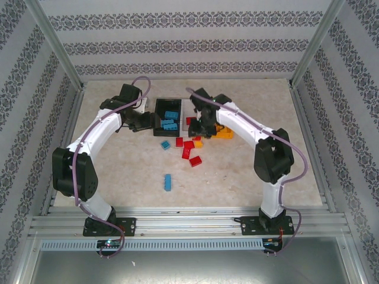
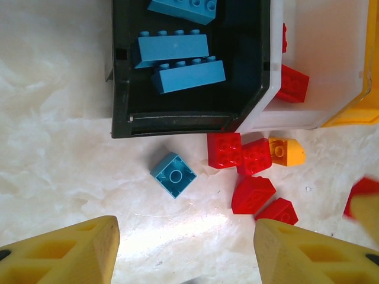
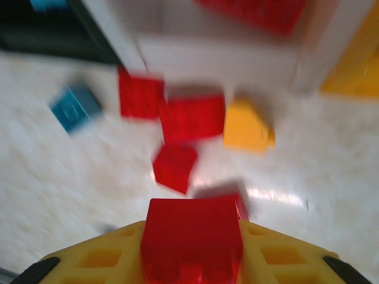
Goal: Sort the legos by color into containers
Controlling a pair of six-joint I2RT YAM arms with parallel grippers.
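Right wrist view: right tool (image 3: 192, 251) clamped on red lego (image 3: 192, 231); white bin (image 3: 219, 59) straight ahead, near. Left tool (image 2: 186, 239) open, empty; blue lego (image 2: 173, 174) ahead on counter (image 2: 53, 154).

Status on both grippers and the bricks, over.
Right gripper shut on a red brick. Left gripper open, empty, near a loose blue brick. Loose red bricks crowd the white bin's front.

From above and behind, the top camera surveys the whole beige marbled table (image 1: 237, 171), while both wrist cameras look closely down at the same loose red plastic bricks (image 2: 224, 149).
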